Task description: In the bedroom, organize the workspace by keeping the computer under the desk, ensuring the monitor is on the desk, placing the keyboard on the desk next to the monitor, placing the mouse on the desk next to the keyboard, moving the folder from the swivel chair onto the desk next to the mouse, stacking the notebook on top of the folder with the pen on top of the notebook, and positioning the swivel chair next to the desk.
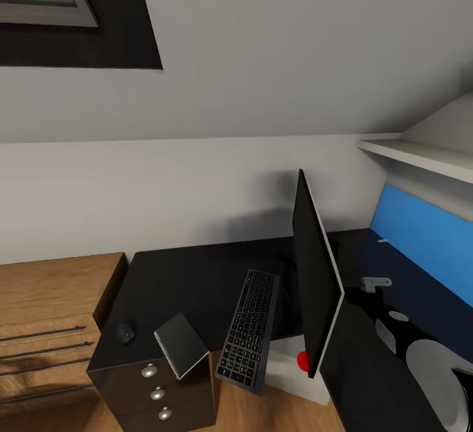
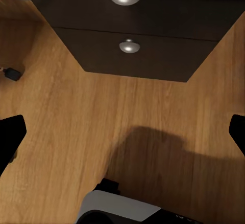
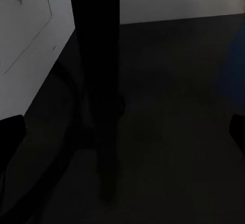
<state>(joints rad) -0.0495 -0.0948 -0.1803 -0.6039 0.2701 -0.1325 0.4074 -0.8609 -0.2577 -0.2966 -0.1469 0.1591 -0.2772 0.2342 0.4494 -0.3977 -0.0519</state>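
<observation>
While the left pincer gapes, desk drawers lie beyond.

Computer mostly behind monitor

We count one monitor, one keyboard, one mouse and one notebook on one desk. At the desk's front left corner we count three round drawer knobs. One computer stands beneath. One dresser shows four bar handles.
</observation>
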